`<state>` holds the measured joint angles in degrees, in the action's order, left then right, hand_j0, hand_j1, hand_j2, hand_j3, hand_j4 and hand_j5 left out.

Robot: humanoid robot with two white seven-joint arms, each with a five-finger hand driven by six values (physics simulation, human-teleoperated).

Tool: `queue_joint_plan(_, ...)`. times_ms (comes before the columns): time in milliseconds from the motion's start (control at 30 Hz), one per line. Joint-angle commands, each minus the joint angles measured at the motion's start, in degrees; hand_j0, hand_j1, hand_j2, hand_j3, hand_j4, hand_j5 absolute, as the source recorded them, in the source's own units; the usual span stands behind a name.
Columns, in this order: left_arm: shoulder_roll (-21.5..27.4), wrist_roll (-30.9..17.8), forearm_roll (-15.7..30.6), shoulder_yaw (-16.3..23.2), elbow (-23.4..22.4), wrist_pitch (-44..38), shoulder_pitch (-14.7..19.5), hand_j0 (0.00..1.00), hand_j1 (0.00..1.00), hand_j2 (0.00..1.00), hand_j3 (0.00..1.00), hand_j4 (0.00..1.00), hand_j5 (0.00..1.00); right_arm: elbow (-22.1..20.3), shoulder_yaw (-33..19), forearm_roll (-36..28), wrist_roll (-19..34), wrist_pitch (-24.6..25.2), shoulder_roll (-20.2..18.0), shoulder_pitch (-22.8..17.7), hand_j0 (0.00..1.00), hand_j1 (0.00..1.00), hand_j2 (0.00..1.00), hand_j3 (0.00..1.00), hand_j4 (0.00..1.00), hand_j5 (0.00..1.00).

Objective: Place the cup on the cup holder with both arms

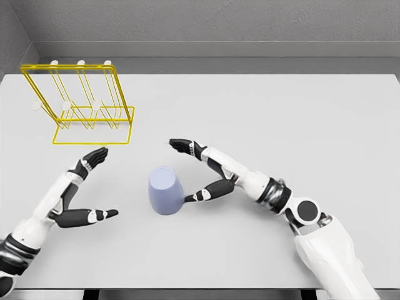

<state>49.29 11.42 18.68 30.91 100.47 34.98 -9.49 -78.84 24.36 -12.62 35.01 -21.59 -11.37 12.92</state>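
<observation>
Pale grey tabletop (281, 112), backed by a grey wall with a darker strip along its base.

Right hand (200, 172) near the middle of the tabletop, fingers spread and released, grasping nothing. Fingers (182, 146) stretched toward the upper left, thumb pointing down and left, its tip just beside the right flank of the cup (165, 191), contact not clear from this view. White right arm running back to the lower right corner, with a dark wrist joint along the way.

Left hand (81, 187) at the lower left, likewise open and holding nothing. Fingers (94, 158) reaching up and to the right, thumb lying flat and pointing right toward the cup, its tip near but apart from it. White left arm leaving at the lower left edge.

Between the two hands, the cup: lavender-blue, standing on the tabletop, its flat upper face seen from above and leaning slightly toward the camera. Closer to the right hand than to the left.

Further out, at the upper left of the tabletop, the cup holder (81, 100): a yellow wire rack with a rectangular base frame, an upright back frame and several thin prongs, small white tips on top. Well apart from the cup, just beyond the left hand's fingers.
</observation>
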Motion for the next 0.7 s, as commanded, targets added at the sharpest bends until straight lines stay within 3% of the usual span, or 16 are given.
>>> queue_joint_plan(0,0.0,0.0,1.5,3.5,0.0,0.0,0.0,1.0,1.0,1.0,1.0,1.0,1.0,0.1,-1.3,-0.5,0.0,0.1,-1.8,0.0,1.0,1.0,1.0,1.0,1.0,1.0)
queue_joint_plan(100,-0.2,0.0,2.0,3.7,0.0,0.0,0.3,1.0,1.0,1.0,1.0,1.0,1.0,0.4,-5.1,-0.6,0.0,0.1,-4.5,0.3,1.0,1.0,1.0,1.0,1.0,1.0)
queue_joint_plan(367,-2.3,0.0,2.1,9.1,0.0,0.0,3.7,1.0,1.0,1.0,1.0,1.0,1.0,1.2,-18.4,-1.2,0.0,-0.1,-19.5,1.8,1.0,1.0,1.0,1.0,1.0,1.0)
queue_joint_plan(667,-4.7,-0.1,3.3,9.2,-0.2,0.0,4.7,1.0,1.0,1.0,1.0,1.0,1.0,1.8,-16.9,4.0,0.0,-3.7,-22.9,4.5,1.0,1.0,1.0,1.0,1.0,1.0)
